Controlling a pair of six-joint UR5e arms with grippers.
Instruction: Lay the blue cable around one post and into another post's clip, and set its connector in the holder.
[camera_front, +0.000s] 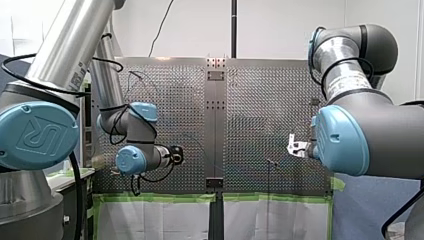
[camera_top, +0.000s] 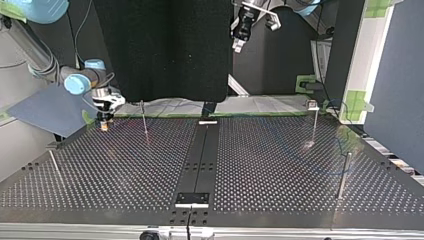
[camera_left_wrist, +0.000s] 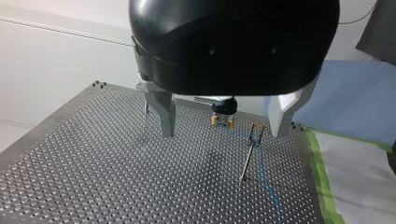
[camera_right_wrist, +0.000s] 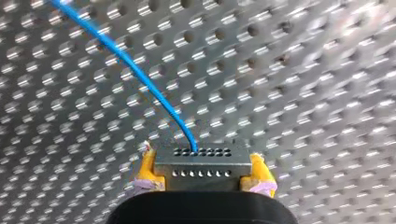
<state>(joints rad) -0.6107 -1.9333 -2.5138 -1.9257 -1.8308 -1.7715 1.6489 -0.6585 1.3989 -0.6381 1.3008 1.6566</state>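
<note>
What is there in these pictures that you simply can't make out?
- Right wrist view: the connector, clamped in my right gripper, hides whatever lies under it.
- Both wrist views: the blue cable runs off the picture's edge; its far end is unseen.
- Top view: the cable is too thin and faint to trace.
- No view plainly shows the holder.

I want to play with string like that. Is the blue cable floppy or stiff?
Probably floppy: the blue cable bends in a soft curve away from the connector. Likely light, since it looks very thin. It would probably sag, not hold its shape.
</note>
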